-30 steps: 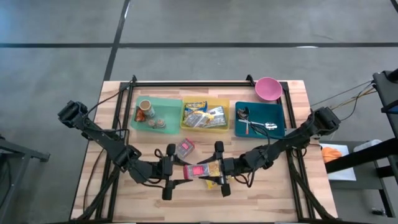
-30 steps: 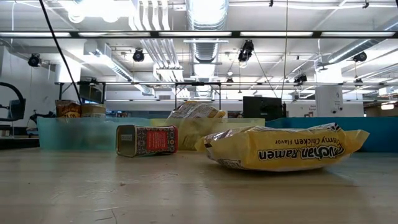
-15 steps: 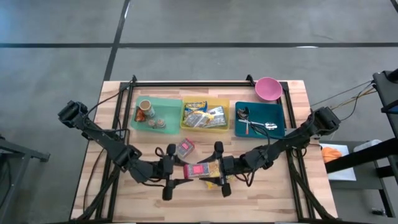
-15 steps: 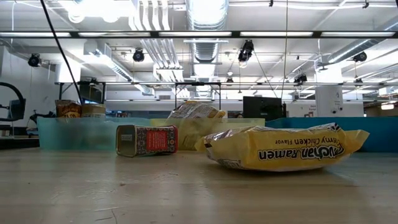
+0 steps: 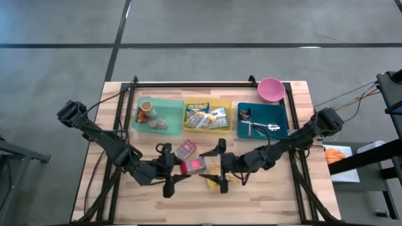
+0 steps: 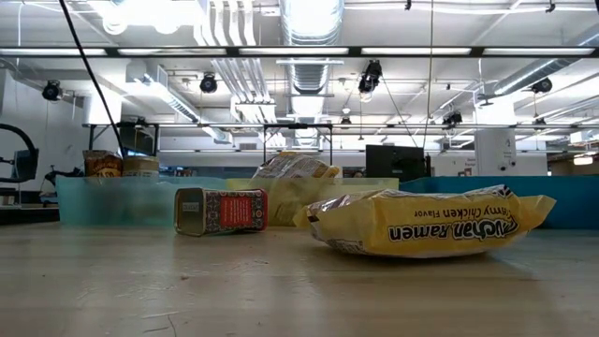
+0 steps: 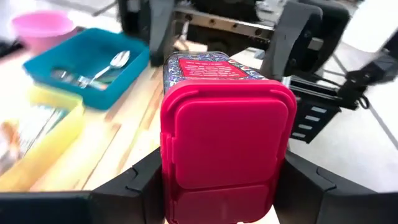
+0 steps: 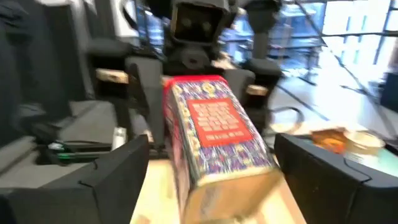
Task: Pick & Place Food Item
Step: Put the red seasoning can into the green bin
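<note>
High view: overhead, facing straight down, far off; took in whole table (image 5: 125, 188) w/ both arms.
Low view: at tabletop height, level across table into room; ramen packet (image 6: 426, 222) close to lens.
L wrist view: v. close behind red-lidded box (image 7: 227, 140), facing the other arm.
R wrist view: close, facing opposite way.
Shared: wrist views both showed box (image 8: 214, 127); high + low shared packet (image 5: 215, 169).
</note>
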{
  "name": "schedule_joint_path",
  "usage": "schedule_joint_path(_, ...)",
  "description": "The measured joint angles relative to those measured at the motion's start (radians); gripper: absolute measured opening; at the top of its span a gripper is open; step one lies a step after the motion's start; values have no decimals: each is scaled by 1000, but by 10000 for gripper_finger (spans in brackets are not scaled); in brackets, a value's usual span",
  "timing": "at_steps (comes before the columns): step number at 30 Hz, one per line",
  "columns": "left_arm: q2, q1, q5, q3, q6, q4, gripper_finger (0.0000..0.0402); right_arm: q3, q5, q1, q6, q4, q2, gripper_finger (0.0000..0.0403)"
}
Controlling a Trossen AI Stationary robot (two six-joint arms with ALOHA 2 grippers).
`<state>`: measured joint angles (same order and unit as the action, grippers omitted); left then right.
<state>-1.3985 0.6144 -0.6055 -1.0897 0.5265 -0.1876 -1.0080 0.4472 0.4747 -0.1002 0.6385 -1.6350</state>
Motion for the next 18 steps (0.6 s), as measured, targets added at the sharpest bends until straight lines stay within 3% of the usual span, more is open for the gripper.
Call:
schedule_joint_path(5,56,-31,-22,0,173,-163,217,0,117,2,-2,-74,8,307)
schedule_joint_path(13,149,-157,-25,0,427,-491,217,0,163,3,-29,-208,53,261)
schedule_joint_path(18,160,-314,81,0,451,-584,217,0,163,3,-61,-344,85,237)
